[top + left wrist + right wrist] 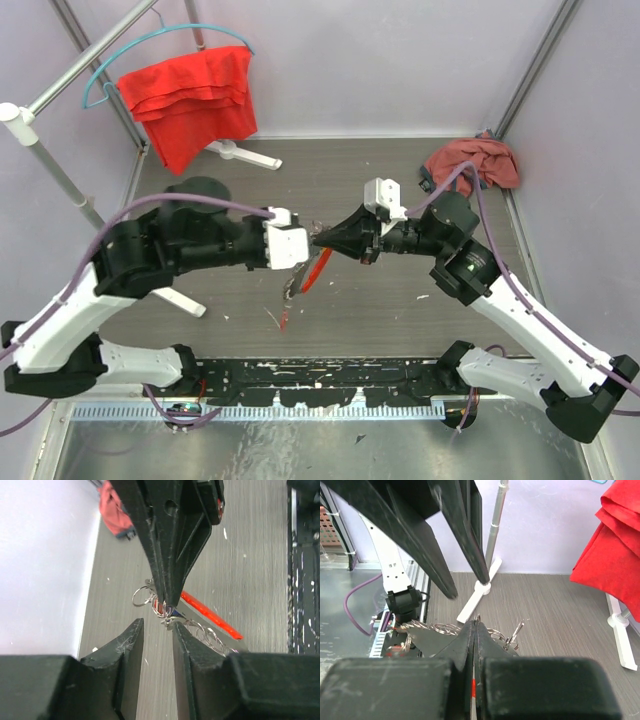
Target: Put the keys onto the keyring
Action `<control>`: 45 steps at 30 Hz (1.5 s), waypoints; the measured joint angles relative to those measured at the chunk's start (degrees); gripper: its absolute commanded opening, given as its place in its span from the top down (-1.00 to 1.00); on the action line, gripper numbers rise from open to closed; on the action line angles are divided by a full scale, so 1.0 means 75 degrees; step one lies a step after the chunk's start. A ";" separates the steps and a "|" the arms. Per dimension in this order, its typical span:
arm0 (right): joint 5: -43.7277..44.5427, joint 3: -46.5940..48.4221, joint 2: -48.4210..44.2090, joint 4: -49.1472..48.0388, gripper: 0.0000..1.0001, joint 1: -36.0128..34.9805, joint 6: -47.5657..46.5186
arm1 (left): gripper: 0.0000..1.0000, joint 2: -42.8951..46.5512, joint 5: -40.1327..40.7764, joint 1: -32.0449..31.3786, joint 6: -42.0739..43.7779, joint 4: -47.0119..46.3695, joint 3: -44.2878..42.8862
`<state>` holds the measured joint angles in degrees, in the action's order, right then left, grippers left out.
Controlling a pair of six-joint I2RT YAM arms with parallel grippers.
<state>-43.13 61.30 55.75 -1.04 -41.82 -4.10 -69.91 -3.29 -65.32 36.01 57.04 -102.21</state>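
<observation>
The keyring [142,598] is a bunch of thin wire loops with a short chain [207,636] and a long red tag [210,613]. It hangs above the table between the two grippers. My right gripper [474,624] is shut on a wire loop of it, and its tip shows in the left wrist view [167,600]. Small blue and red key heads [164,609] hang right at that tip. My left gripper [157,626] is open just above, with nothing in the gap. The chain lies against its right finger [200,655]. From above, both grippers meet at mid-table [318,240], with the tag [318,270] dangling.
A red cloth [190,100] hangs on a hanger at the back left, over a white stand foot [245,152]. A dull red cloth [475,160] lies at the back right. A small red piece [286,320] hangs at the lower end of the keyring. A black rail [330,375] runs along the near edge.
</observation>
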 measured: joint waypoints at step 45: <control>-0.0746 0.0938 -0.0723 -0.0277 0.98 0.0000 0.0143 | 0.80 0.1000 -0.1443 -0.0012 -0.0819 -0.3110 0.1527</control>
<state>-48.73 68.34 50.33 -3.11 -41.82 -3.03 -62.41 -14.11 -65.41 29.87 33.71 -90.76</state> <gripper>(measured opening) 0.030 0.163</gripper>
